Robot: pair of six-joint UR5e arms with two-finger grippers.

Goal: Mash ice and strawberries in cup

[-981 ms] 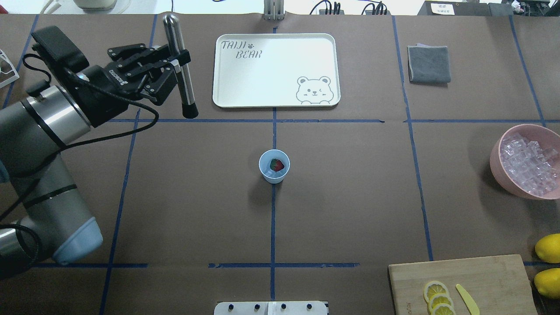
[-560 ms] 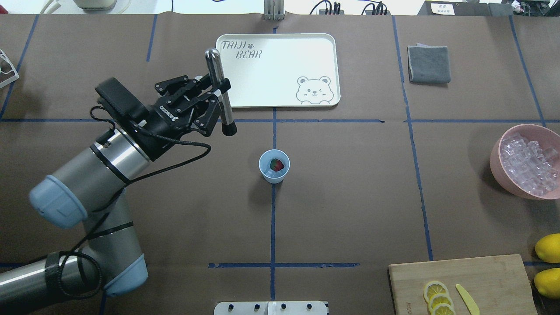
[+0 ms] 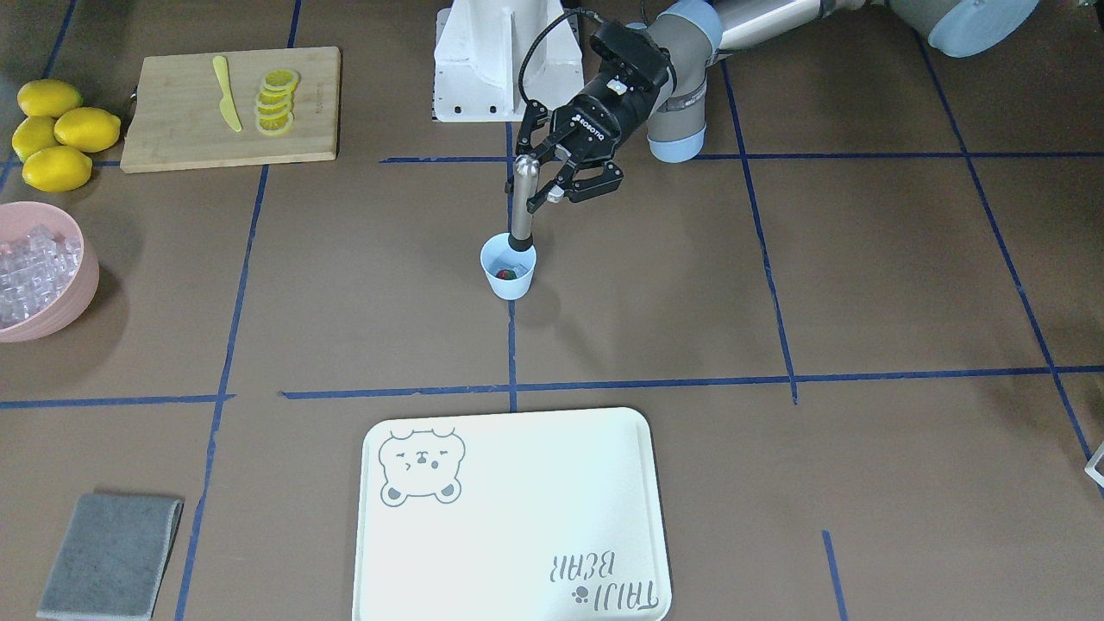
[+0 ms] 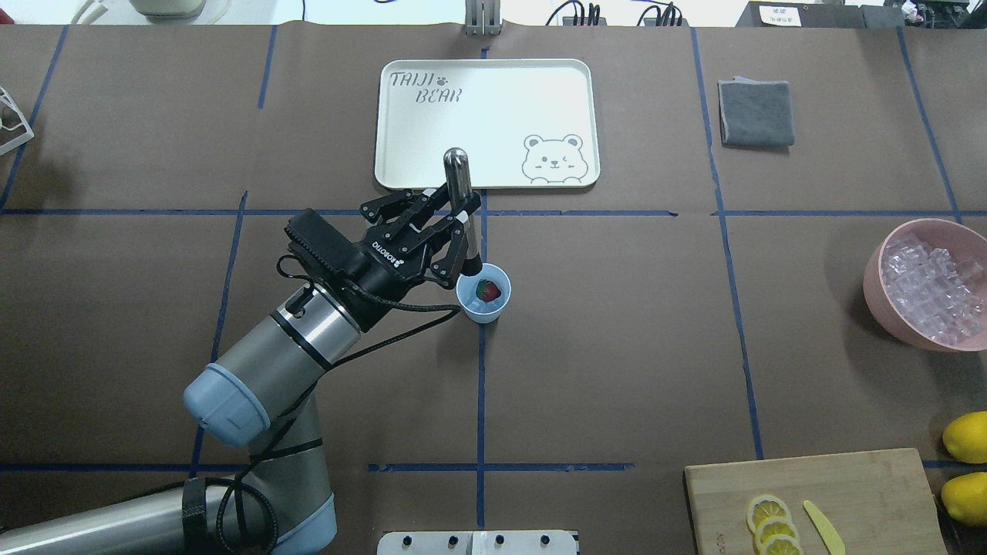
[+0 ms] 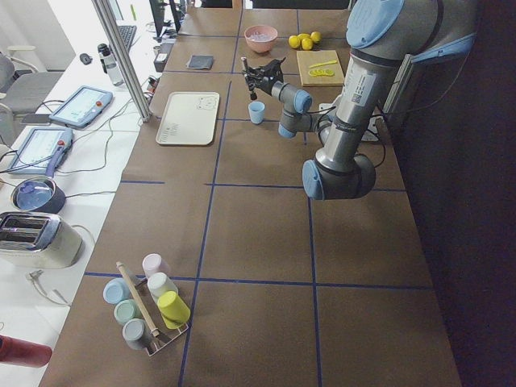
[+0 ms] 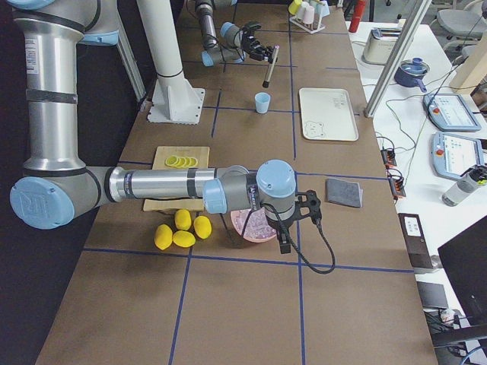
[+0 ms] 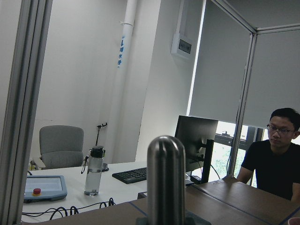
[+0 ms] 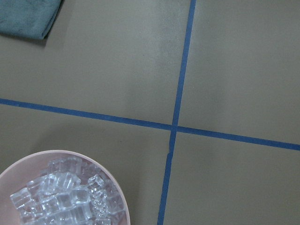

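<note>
Taking the overhead view as a clock face centred on the cup, the brown paper-covered table (image 4: 617,370) with blue tape lines carries everything. The grey left arm (image 4: 293,347) reaches in from 7 o'clock; the right arm (image 6: 152,186) shows only in the right side view, its right gripper (image 6: 284,242) hanging over the bowl, its jaws wide open. A white rectangular tray (image 4: 493,116) with a bear drawing lies at 12 o'clock, a wooden cutting board (image 4: 848,486) with lemon slices at 4 o'clock, a pink round bowl (image 4: 875,285) at 3 o'clock, and a grey folded cloth (image 4: 756,113) at 2 o'clock. The black left gripper (image 4: 461,220) has its jaws clamped on a steel rod-shaped muddler (image 4: 460,185), held nearly upright with its black tip above the cup's 10 o'clock rim, not inside the cup. The pale blue tapered plastic cup (image 4: 482,314) stands at the table's centre. Clear glassy ice cubes (image 4: 933,289) fill the bowl. A small red strawberry (image 4: 487,290) lies inside the cup.
</note>
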